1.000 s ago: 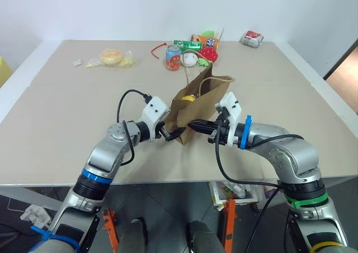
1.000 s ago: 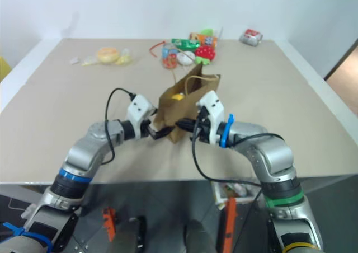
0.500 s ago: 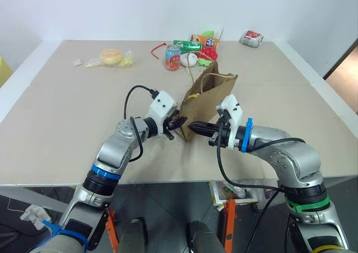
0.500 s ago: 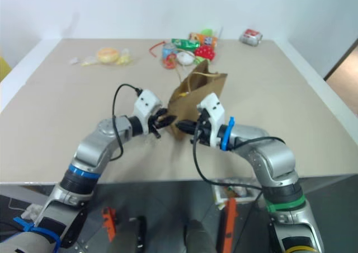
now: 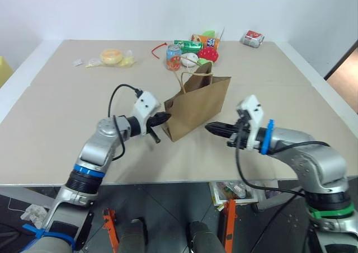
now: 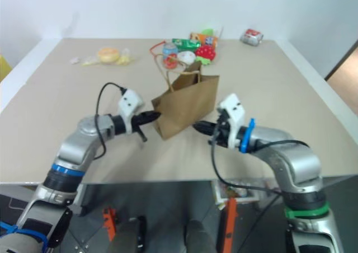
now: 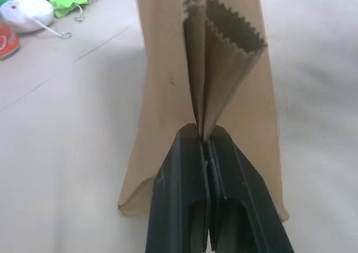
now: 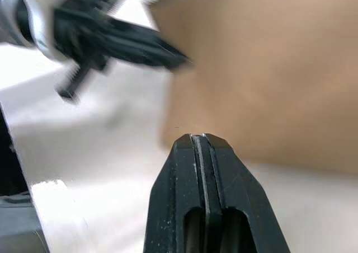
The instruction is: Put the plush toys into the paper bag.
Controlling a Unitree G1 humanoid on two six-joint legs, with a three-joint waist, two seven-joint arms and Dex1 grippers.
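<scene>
Standing upright near the middle of the table (image 5: 67,96), the paper bag (image 5: 196,104) has its loop handles at the top, toward the far side. The left gripper (image 5: 163,118) is pressed together on the folded side edge of the bag; the left wrist view shows the zigzag-cut paper crease rising from between its closed fingers (image 7: 184,191). The right gripper (image 5: 215,129) hovers just beside the bag's other end, apart from the paper, with its fingers closed on nothing.

The plush toys are not inside the bag, since they lie beyond it.

Beyond the bag, at the far edge of the table, lie a red strawberry toy (image 5: 208,54), a small white round toy (image 5: 190,59), a drinks can (image 5: 173,57) and a red-and-white packet (image 5: 252,38). Well to the left sits a wrapped yellow snack (image 5: 111,57).
</scene>
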